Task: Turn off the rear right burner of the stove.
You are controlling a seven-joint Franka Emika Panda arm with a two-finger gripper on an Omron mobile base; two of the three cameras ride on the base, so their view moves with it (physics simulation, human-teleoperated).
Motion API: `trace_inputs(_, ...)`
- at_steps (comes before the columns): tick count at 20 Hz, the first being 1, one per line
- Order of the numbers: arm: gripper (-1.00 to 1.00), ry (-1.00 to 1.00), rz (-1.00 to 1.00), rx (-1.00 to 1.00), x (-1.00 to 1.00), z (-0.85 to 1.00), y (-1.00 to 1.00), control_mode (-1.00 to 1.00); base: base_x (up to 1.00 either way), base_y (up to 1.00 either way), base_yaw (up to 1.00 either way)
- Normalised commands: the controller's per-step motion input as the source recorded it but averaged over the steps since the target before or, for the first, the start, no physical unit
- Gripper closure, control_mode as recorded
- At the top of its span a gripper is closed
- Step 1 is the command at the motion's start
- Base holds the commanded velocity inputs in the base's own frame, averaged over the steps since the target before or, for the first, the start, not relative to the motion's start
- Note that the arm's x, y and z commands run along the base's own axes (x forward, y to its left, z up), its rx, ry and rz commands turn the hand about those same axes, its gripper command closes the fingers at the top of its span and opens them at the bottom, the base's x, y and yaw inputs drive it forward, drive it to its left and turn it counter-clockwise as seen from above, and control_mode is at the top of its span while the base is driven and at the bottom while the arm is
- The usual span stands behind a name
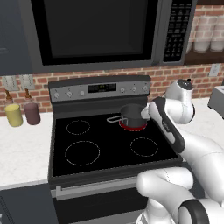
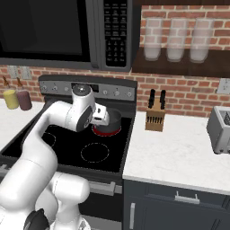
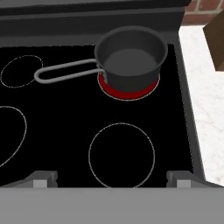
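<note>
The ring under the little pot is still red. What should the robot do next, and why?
Probably lift the open claw up toward the knobs on the stove back panel. The rear right burner glows red under the saucepan, so it is on, and the claw hangs over the front of the glass, touching nothing.

Rear right burner (image 3: 127,91) of black glass-top stove (image 3: 65,118), glowing red.

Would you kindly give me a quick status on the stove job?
Gripper open, empty, above stove front. Rear right burner glowing red, not off. Saucepan sits on it; knobs untouched.
</note>
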Motion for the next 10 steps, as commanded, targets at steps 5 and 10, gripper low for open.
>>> trace_inputs(5,-1.00,0.02,0.00,0.00,0.05,0.00,0.00,-1.00,0.00,0.00,0.00)
trace_inputs(10,-1.00,0.00,0.00,0.00,0.19,0.00,0.00,-1.00,0.00,0.00,0.00)
